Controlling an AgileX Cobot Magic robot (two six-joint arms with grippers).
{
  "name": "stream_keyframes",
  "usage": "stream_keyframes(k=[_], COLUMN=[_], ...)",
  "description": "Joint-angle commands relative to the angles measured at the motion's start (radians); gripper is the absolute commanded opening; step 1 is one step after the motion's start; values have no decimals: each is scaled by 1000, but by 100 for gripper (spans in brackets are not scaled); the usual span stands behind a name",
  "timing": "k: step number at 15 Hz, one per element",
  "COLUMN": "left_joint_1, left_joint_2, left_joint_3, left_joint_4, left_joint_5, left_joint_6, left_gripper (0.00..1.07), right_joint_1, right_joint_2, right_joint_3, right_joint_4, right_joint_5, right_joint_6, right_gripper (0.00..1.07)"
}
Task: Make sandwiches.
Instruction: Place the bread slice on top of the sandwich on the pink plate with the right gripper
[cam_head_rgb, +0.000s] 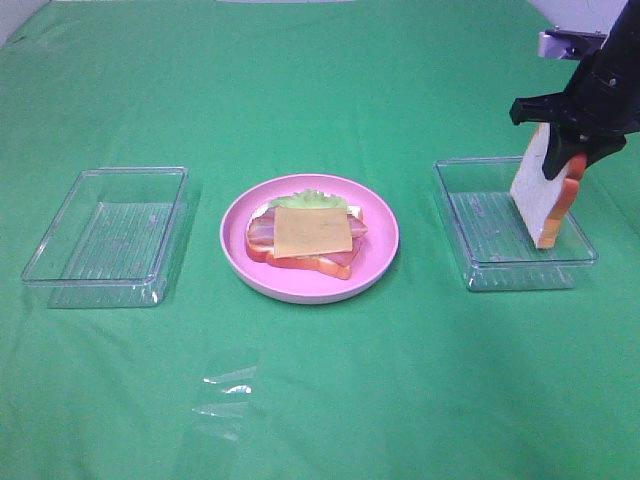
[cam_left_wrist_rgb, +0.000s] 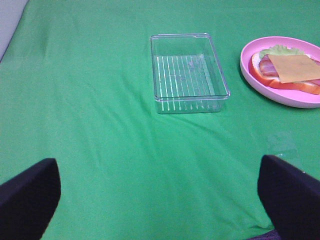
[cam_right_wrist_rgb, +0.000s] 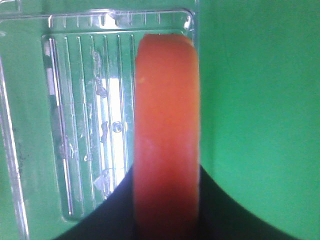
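My right claw (cam_head_rgb: 568, 160) clamps top bread slice (cam_head_rgb: 541, 192) on edge, hanging upright over right tray (cam_head_rgb: 470, 262). Slice looks light, stiff, slick-crusted; pinch across faces near crust. Stack (cam_head_rgb: 306, 236) waits on pink plate (cam_head_rgb: 382, 262), cheese up. Left claw (cam_left_wrist_rgb: 160, 200) spread wide, empty.

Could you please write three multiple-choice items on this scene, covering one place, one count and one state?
1. Where does the thin yellow cheese slice lie?
A. in the left tray
B. atop the stack on the round pink plate
C. on the green cloth

2. How many clear plastic rectangular trays are there?
A. one
B. two
C. three

3. What is the right gripper doing?
A. holding a white bread slice with orange-brown crust on edge
B. hanging open over the plate
C. pressing the cheese

Key: 1 B, cheese tops the bacon; 2 B, a left tray and a right tray; 3 A, the slice hangs over the right tray.
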Motion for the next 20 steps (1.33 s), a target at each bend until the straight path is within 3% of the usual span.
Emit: stream_keyframes(k=[1,5,9,10,11,15,16,20], left_joint_1=[-3,-3,-3,-3,-3,-3,-3,-3], left_joint_2=[-19,-19,-19,-19,-19,-19,-19,-19], left_joint_3=[0,0,0,0,0,0,0,0], left_joint_4=[-7,-7,-7,-7,-7,-7,-7,-7], left_joint_5=[-10,-10,-10,-10,-10,-10,-10,-10], left_joint_6=[-8,-8,-8,-8,-8,-8,-8,-10], left_gripper=[100,100,100,100,100,100,100,100], right_joint_1=[-2,-2,0,0,0,2,12,82], right_joint_2=[-59,-141,-239,-266,-308,-324,-323,-304], right_joint_3=[-4,-4,-2,16,105,298,329,345], right_joint_4=[-2,8,156,225,420,892,950,990], right_joint_5=[33,95,111,96,26,-4,-23,-117], right_joint_6=[5,5,-23,-46,-134,-414,-453,-459], right_gripper=[0,0,0,0,0,0,0,0])
